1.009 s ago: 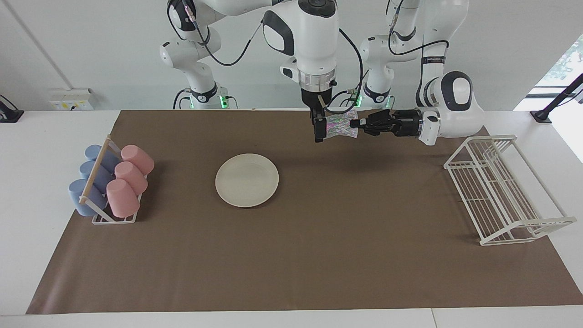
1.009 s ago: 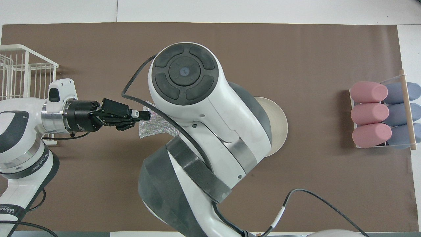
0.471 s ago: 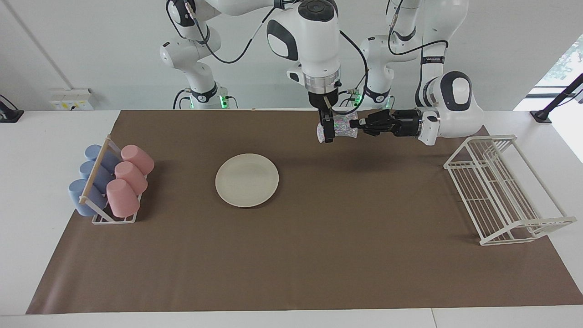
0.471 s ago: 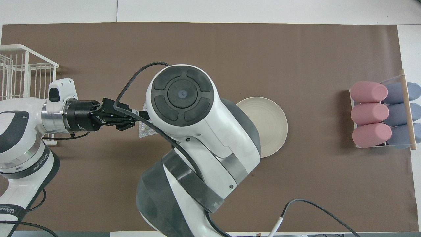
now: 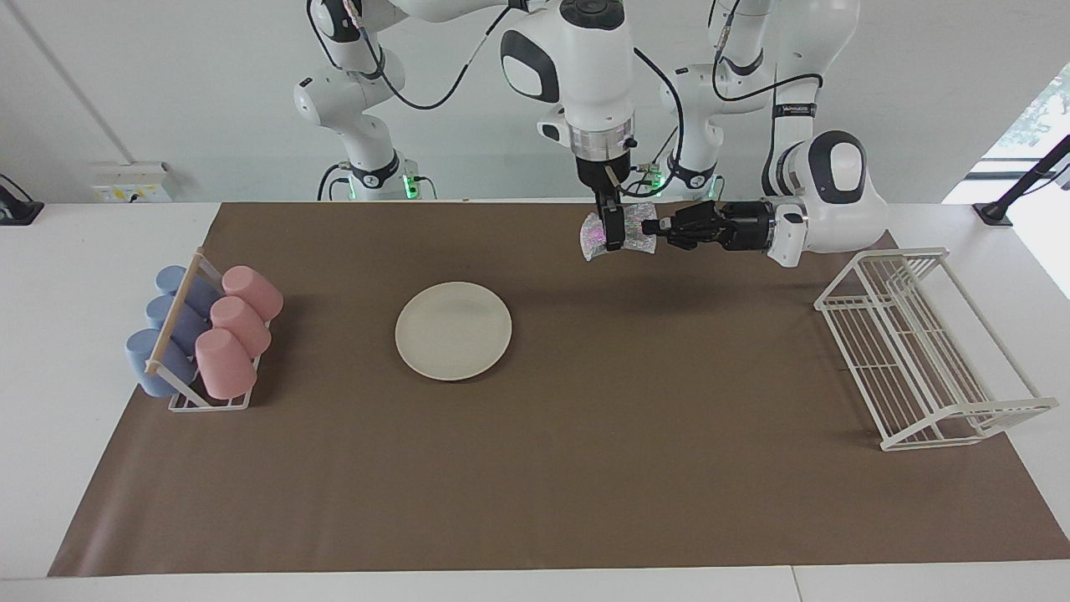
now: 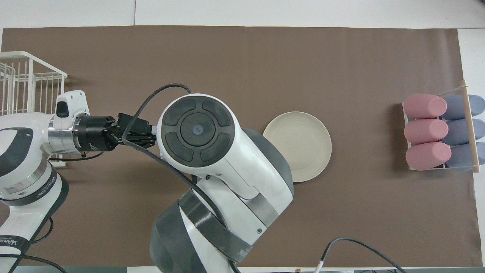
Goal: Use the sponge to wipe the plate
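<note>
Up in the upper middle of the facing view, both arms met over the brown mat (image 5: 585,468), and the glittery mesh sponge (image 5: 637,234) hung in the air between them. The left gripper (image 5: 659,227) reached in sideways, level with the surface, and was clamped tight on one end of the pad. That left the rest of the sponge sticking out free, which looked like the whole point: it offered the other arm something to take.

And there was the right gripper (image 5: 614,236), pointing straight down from above and set across the sponge's middle. Whether it had closed on the pad yet could not be told from this angle. From overhead the right arm's wrist covered the sponge completely.

So this read as a handover in mid-air. The vertical pose made sense too, since a gripper pointing down can press a pad flat onto a dish.

The cream plate (image 5: 453,331) sat bare on the mat at the centre of the frame, lower in the picture than the grippers and well apart from them, toward the right arm's end of the surface. No wiping had begun.

The rack of pink and blue cups (image 5: 205,334) and the white wire dish rack (image 5: 919,351) sat at the two ends of the mat.
</note>
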{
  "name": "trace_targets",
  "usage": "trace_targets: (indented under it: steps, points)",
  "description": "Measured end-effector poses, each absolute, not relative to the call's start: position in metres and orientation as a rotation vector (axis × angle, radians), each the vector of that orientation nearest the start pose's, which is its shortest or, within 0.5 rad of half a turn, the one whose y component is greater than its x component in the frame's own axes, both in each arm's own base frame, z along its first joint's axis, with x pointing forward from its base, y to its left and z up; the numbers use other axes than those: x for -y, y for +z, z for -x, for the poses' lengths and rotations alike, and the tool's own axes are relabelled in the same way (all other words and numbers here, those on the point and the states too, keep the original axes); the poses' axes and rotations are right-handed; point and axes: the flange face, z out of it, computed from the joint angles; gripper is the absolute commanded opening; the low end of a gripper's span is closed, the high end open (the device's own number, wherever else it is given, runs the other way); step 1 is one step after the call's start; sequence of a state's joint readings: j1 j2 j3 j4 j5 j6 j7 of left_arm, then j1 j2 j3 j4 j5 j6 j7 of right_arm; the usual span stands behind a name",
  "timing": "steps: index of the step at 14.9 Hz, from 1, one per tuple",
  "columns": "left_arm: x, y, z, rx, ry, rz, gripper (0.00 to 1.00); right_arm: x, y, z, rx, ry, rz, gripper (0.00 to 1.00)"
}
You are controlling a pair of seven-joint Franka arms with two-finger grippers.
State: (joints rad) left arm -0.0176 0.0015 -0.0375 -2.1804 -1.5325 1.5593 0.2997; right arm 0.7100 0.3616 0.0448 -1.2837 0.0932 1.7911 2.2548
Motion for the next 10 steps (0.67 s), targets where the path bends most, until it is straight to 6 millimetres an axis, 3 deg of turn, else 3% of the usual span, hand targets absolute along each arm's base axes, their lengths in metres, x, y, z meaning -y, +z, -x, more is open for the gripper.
trace_targets:
  steps: [1, 2, 9, 10]
  points:
    - [0.1361, 0.4429, -0.5068, -0.18, -0.31, -1.594, 0.0, -0.4681, 0.5608, -0.4944, -2.053, 0.146, 2.164, 0.11]
    - [0.1361, 0.4429, -0.5067, -0.18, -0.31, -1.594, 0.0, -0.4685, 0.5613, -0.4949, -2.049, 0.145, 2.159, 0.0]
    - [0.1372, 0.442, -0.5059, -0.179, -0.314, -1.594, 0.0, -0.4694, 0.5647, -0.5, -2.043, 0.138, 2.102, 0.0]
    - [0.1371, 0.4419, -0.5058, -0.179, -0.314, -1.594, 0.72, -0.4694, 0.5647, -0.5, -2.052, 0.14, 2.094, 0.0]
